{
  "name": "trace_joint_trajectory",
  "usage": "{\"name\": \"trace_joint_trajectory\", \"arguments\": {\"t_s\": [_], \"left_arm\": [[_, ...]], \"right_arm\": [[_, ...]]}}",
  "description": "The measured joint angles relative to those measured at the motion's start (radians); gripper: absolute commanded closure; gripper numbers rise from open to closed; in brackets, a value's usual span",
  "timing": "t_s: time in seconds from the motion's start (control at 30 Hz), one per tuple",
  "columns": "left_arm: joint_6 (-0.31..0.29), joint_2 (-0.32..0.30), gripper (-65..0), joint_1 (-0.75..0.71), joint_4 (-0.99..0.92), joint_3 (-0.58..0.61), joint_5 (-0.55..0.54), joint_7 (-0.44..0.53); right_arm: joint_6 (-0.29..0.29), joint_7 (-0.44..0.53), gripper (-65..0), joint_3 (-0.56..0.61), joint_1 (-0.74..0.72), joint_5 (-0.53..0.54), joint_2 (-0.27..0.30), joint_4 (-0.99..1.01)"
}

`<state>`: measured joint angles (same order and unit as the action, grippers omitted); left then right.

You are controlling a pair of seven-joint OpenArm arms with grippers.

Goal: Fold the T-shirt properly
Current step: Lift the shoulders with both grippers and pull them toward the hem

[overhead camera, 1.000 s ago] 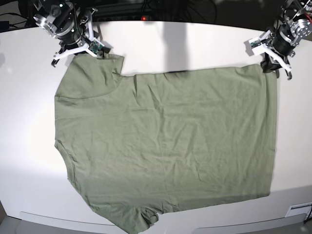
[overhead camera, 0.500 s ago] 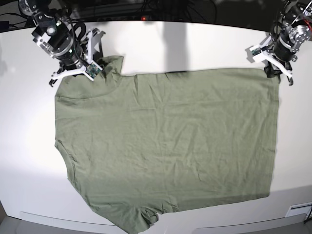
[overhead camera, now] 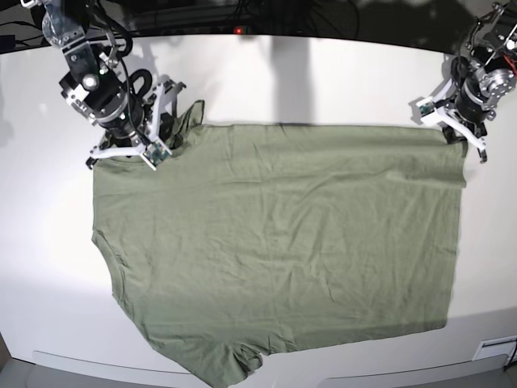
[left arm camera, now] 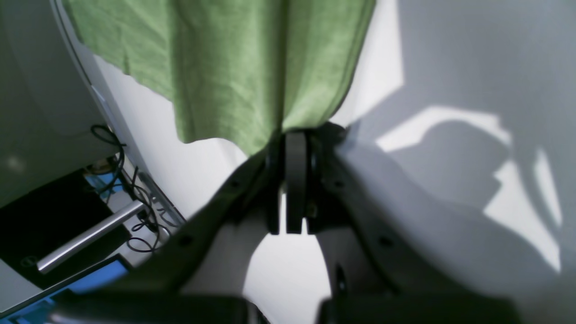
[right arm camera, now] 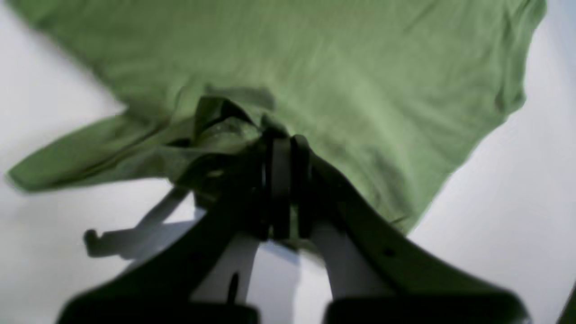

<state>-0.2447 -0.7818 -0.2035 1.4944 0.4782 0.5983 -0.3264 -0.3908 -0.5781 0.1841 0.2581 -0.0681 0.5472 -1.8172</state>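
The sage-green T-shirt (overhead camera: pixel 275 242) lies spread flat on the white table (overhead camera: pixel 323 73), neck end at the left, hem at the right. My left gripper (overhead camera: pixel 462 139) is at the far right corner of the hem, shut on the cloth. In the left wrist view its fingertips (left arm camera: pixel 294 139) pinch the green edge (left arm camera: pixel 225 67). My right gripper (overhead camera: pixel 166 139) is at the far left shoulder, shut on bunched fabric. In the right wrist view the cloth (right arm camera: pixel 360 81) gathers around the closed fingers (right arm camera: pixel 280 148). The far sleeve is mostly hidden under that arm.
The near sleeve (overhead camera: pixel 234 364) reaches the table's front edge. A white box (overhead camera: pixel 493 349) sits at the front right corner. Cables and a metal bar (left arm camera: pixel 85 238) lie beyond the table's edge in the left wrist view. Dark equipment lines the far side.
Both grippers have moved toward the near side, dragging the shirt's far edge with them. The right gripper also shifted inward over the shoulder, and the far sleeve has bunched up.
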Motion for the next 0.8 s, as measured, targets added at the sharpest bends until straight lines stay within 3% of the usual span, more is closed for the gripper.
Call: {"name": "trace_joint_trajectory", "arguments": {"t_s": [0.37, 0.8], "left_arm": [[-0.044, -0.015, 0.0, -0.001, 0.070, 0.002, -0.006, -0.065], [-0.044, -0.038, 0.0, 0.051, 0.129, 0.002, -0.082, -0.077]], "right_arm": [[0.002, -0.003, 0.0, 0.000, -0.031, 0.049, -0.002, 0.000], [0.001, -0.005, 0.0, 0.000, -0.057, 0.051, -0.002, 0.000]]}}
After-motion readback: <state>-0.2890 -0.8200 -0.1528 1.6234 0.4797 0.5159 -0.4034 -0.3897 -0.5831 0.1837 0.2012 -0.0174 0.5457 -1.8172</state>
